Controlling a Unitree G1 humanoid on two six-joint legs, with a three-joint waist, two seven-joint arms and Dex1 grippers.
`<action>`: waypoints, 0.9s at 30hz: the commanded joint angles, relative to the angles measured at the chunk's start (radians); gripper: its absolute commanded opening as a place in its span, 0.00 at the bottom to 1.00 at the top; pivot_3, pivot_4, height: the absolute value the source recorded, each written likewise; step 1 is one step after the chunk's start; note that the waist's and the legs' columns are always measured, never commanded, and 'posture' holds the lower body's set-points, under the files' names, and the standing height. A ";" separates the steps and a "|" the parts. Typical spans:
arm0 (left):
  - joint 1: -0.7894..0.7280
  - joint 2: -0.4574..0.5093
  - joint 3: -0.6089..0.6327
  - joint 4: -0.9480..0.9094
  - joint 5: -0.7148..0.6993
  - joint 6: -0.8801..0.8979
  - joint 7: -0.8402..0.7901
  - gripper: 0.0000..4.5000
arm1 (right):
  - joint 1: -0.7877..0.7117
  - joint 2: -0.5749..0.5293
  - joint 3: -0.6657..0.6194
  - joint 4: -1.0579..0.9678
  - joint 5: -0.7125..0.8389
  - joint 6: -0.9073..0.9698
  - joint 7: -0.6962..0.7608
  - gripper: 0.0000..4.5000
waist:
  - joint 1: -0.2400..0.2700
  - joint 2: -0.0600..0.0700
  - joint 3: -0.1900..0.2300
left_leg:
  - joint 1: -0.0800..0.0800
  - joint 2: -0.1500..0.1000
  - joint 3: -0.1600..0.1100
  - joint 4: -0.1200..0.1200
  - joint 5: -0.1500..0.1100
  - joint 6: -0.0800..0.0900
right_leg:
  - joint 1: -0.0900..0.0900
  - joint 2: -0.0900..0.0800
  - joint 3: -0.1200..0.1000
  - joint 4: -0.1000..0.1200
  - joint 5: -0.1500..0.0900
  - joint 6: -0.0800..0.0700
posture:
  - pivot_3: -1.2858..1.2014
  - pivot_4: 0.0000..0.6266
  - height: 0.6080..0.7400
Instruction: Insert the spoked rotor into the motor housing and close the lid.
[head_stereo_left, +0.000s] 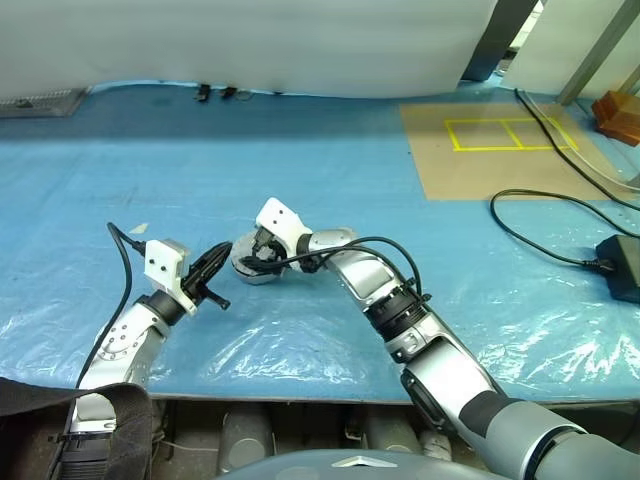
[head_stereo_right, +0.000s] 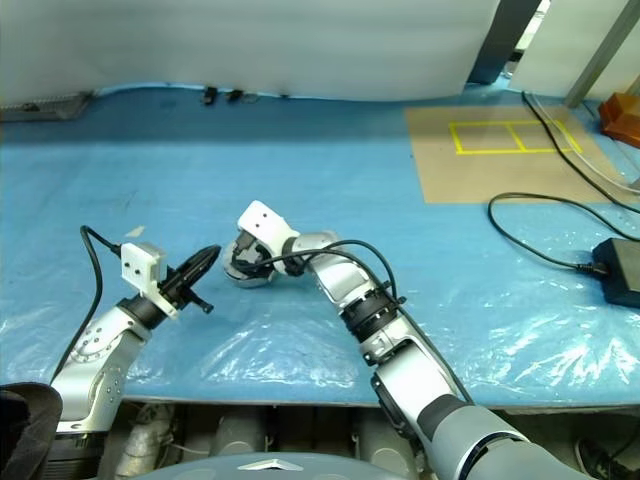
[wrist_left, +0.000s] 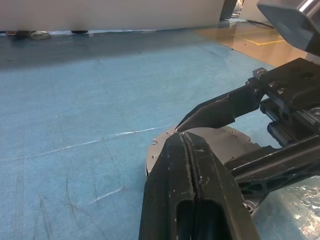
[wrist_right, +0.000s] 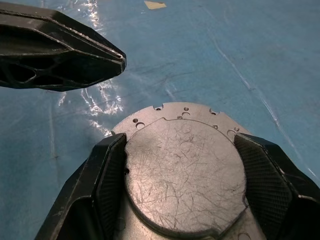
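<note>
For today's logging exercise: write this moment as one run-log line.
right gripper: closed around round silver motor housing on blue table | left gripper: shut, empty, beside it | rotor: cannot tell

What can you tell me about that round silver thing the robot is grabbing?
The metal puck is a round, silvery piece with a scratched flat top, sitting on a wider plate ringed with small holes. It lies flat on the blue plastic-covered table. The right gripper's black fingers hug its two sides. The left gripper, shut, hovers close beside it.
</note>
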 joint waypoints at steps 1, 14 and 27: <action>-0.008 0.007 0.010 -0.019 -0.003 -0.019 -0.002 0.00 | -0.006 -0.030 0.080 0.042 -0.063 -0.093 0.028 0.68 | 0.001 0.000 0.000 | 0.000 0.000 0.000 0.000 0.000 0.000 | 0.000 0.000 0.000 0.000 0.000 0.000 | 0.52 0.24 1.00; -0.012 -0.007 0.005 0.027 0.013 -0.059 -0.004 0.00 | 0.015 0.037 -0.005 0.125 -0.001 0.041 0.002 0.68 | 0.000 0.000 0.000 | 0.002 0.000 0.000 -0.001 0.000 0.000 | 0.004 0.000 0.000 -0.001 0.000 0.000 | 0.52 0.24 1.00; -0.014 -0.003 0.002 0.130 0.027 -0.142 -0.060 0.00 | 0.058 -0.004 0.057 0.174 -0.087 -0.080 -0.074 0.68 | 0.001 0.004 -0.002 | 0.013 0.000 -0.001 -0.004 -0.003 0.004 | 0.010 0.000 0.001 -0.001 -0.004 0.008 | 0.52 0.24 1.00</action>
